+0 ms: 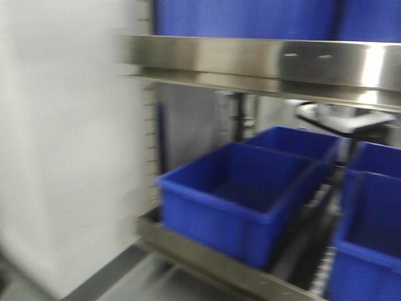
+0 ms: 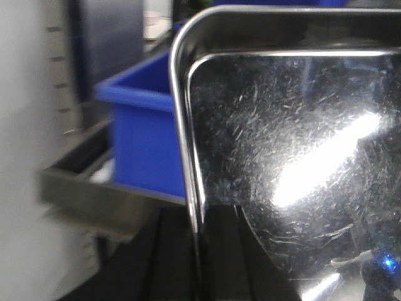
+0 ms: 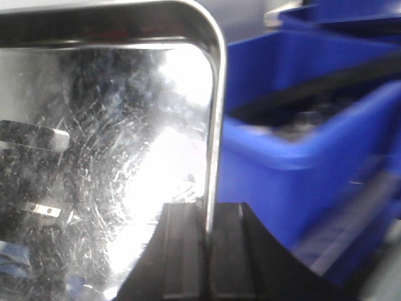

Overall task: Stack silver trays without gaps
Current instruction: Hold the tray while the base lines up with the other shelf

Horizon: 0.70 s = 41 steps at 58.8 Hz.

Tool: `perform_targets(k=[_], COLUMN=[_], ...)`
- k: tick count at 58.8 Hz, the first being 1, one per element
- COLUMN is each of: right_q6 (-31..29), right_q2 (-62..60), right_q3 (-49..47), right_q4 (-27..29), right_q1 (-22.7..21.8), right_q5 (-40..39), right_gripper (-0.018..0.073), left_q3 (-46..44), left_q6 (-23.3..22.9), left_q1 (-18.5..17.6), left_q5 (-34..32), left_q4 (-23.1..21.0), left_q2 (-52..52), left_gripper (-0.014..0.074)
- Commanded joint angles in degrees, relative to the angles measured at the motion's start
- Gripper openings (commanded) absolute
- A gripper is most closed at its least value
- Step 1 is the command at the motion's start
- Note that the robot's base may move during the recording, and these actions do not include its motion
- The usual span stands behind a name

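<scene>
- Two black left fingers [image 2: 172, 263] stand close together. They pinch the thin out-turned rim on the left edge of a silver tray [image 2: 294, 157], below its rounded corner.
- Both right fingers [image 3: 185, 251] are likewise pressed onto a silver tray [image 3: 113, 138], pinching its right edge. That rim runs straight up between them to a rounded corner. Whether the two wrist views show one tray, I cannot tell.
- Each tray floor is shiny, finely scratched, and lit by a bright glare.
- Past the left edge, a blue bin [image 2: 141, 138] sits on a steel shelf [image 2: 94, 197]. The tray rim crosses in front of it, and whether they touch is unclear.
- Past the right edge, blue bins [image 3: 294, 157] fill the view near the rim.
- The front view is blurred. Blue bins [image 1: 232, 200] sit side by side on the shelf [image 1: 207, 257], beneath a long steel band [image 1: 263, 59].
- Open room shows between the bin tops and the band, and a white panel [image 1: 62, 144] closes the left side.
</scene>
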Motion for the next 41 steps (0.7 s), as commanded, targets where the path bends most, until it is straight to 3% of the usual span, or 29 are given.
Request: perform_targets(k=[1,41], right_q6=[-0.62,-0.62], right_q2=[-0.45,-0.45], right_q3=[-0.32,-0.32], right_q4=[2.18,2.18], right_q1=[0.96,0.96], right_q5=[-3.62,-3.62], right_gripper=[-0.0079,-0.0079], left_q3=[-0.57,-0.57], left_q6=[0.42,0.42], left_q1=[-1.33,-1.33], left_q5=[-4.62,-4.62], left_q4=[-2.21,-2.21], left_q2=[-0.31,-0.31], left_gripper=[-0.0007,-0.0007])
